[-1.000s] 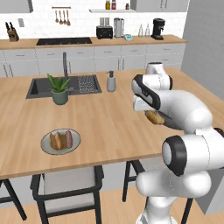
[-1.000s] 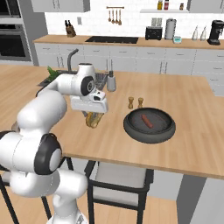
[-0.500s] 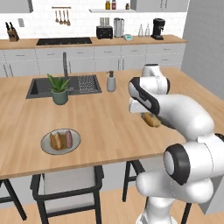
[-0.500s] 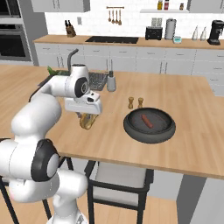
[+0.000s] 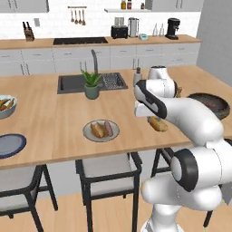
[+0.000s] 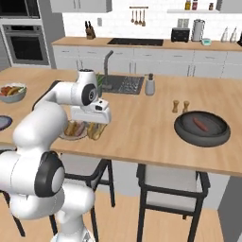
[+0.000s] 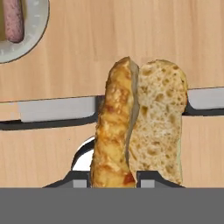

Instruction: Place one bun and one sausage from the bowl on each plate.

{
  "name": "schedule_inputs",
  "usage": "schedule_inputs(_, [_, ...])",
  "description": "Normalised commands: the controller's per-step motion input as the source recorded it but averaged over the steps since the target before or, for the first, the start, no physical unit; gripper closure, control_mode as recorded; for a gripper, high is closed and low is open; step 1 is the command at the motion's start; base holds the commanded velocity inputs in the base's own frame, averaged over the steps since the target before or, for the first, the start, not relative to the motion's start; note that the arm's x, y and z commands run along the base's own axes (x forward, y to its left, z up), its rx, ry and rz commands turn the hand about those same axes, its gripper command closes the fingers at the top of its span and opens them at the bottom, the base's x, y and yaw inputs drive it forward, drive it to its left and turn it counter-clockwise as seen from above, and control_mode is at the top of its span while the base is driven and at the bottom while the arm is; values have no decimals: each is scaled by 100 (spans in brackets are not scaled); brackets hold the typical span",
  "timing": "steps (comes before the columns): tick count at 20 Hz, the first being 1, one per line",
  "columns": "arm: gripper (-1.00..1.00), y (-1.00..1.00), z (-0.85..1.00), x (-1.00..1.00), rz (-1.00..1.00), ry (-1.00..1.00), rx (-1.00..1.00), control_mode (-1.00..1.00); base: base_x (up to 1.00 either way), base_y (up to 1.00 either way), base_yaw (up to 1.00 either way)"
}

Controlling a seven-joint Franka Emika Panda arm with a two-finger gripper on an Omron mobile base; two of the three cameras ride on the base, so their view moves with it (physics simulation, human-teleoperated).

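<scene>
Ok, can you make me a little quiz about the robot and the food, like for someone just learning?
1. True or false: the gripper is shut on a bun.
2. What lies in the dark bowl? A) a sausage B) a bun C) fruit
3. Fill in: the pale grey plate already holds a bun and a ____.

Key
1. True; the bun hangs between the fingertips above the wooden counter.
2. A; one sausage is in it.
3. sausage; the dark blue plate has no food on it.
</scene>
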Motion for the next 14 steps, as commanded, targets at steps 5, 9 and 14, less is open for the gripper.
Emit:
schedule_inputs(5, [100, 0, 0, 0, 0, 0, 0, 100, 22, 100, 0])
schedule_inputs(9, [100, 0, 0, 0, 0, 0, 0, 100, 22, 100, 0])
schedule_inputs(14, [100, 0, 0, 0, 0, 0, 0, 100, 25, 100, 0])
